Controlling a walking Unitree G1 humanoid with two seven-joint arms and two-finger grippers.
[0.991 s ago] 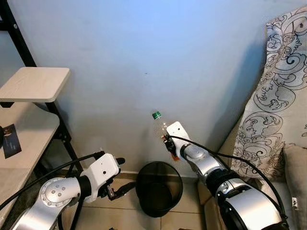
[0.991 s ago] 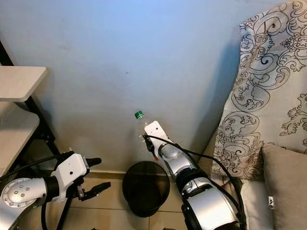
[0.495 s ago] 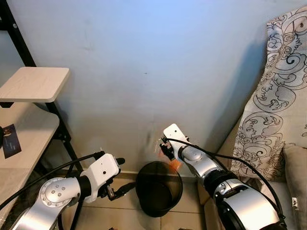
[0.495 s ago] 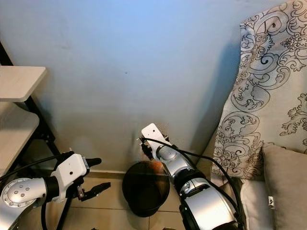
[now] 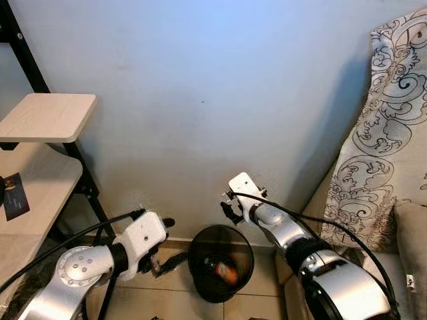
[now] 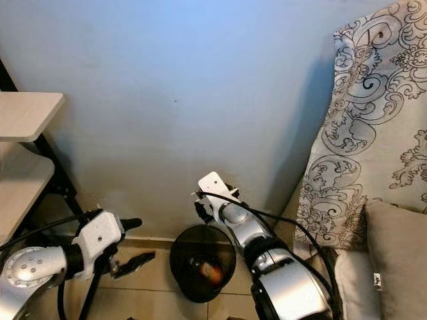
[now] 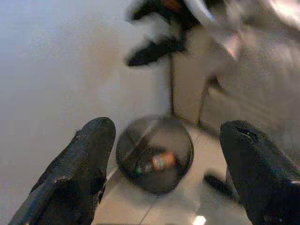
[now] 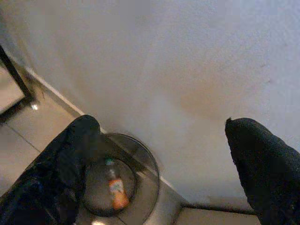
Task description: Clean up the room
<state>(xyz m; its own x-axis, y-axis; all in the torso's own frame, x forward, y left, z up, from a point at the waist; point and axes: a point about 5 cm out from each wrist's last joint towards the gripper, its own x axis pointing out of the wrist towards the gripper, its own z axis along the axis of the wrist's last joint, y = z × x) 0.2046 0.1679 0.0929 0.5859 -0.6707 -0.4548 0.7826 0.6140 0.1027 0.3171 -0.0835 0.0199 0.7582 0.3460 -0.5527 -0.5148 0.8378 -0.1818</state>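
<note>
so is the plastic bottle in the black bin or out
In: the orange-labelled plastic bottle lies on its side at the bottom of the round black mesh bin.

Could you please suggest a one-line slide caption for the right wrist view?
Open right gripper above a black bin by the wall, with a bottle lying inside.

Black mesh bin, clear plastic bottle inside; glossy floor tiles, matt painted wall, pale wood-grain shelf, patterned cloth
</note>
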